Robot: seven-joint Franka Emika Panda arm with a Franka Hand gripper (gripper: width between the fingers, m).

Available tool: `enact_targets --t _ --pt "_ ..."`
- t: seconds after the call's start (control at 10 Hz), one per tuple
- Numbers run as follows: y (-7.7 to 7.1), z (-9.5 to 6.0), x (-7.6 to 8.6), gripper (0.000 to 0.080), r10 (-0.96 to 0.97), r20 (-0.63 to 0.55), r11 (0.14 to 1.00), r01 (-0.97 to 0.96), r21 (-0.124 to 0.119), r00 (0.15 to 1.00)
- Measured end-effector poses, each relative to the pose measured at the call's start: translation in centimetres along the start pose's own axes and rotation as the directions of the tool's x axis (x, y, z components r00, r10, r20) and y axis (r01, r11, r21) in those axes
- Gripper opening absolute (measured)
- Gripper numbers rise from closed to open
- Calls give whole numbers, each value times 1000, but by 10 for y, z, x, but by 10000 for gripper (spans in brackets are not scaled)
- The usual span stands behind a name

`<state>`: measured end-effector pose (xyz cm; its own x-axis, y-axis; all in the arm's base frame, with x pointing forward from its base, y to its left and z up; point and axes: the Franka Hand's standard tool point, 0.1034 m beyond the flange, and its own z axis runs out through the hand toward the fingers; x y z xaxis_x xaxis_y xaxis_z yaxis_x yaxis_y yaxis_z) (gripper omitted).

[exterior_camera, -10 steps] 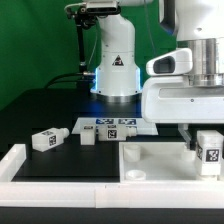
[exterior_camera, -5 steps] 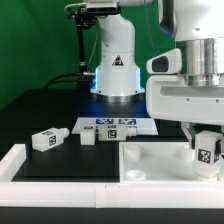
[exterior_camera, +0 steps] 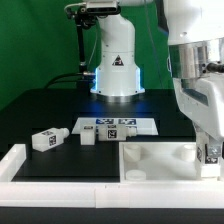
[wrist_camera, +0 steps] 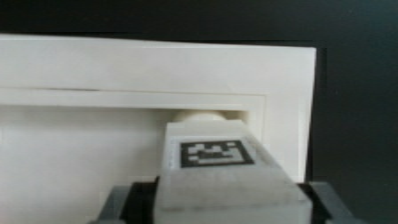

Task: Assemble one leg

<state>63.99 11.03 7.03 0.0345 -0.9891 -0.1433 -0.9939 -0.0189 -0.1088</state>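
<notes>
My gripper [exterior_camera: 210,150] is shut on a leg [exterior_camera: 211,153], a stubby white block with a black-and-white tag, at the exterior view's far right. It holds the leg low over the right end of the large white panel [exterior_camera: 158,158]. In the wrist view the leg [wrist_camera: 215,155] sits between my dark fingers [wrist_camera: 128,202]. Its rounded tip touches or enters a spot near the panel's [wrist_camera: 107,90] corner. Whether it is seated I cannot tell. Three more legs [exterior_camera: 45,139] [exterior_camera: 88,135] lie loose on the table at the left and centre.
The marker board [exterior_camera: 115,126] lies flat behind the panel. The robot's white base [exterior_camera: 116,65] stands at the back. A raised white rim [exterior_camera: 15,160] runs along the table's front and left.
My gripper has turned in place. The held leg has stayed at the panel's right end.
</notes>
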Motion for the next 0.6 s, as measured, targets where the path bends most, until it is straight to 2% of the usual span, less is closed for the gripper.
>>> enact_targets --t 0.1,0.2,0.3,0.4,0.5,0.6 --pt "0 0 0 292 -111 -1 994 111 -1 994" --pt "0 0 0 491 -226 -1 974 226 -1 974" --pt "0 0 -1 491 -415 0 910 415 -3 910" --pt "1 -2 -5 614 -595 12 803 595 -16 803" --pt "3 -2 -8 639 -683 20 730 683 -25 730" --pt "3 -2 -7 639 -708 17 706 708 -24 706"
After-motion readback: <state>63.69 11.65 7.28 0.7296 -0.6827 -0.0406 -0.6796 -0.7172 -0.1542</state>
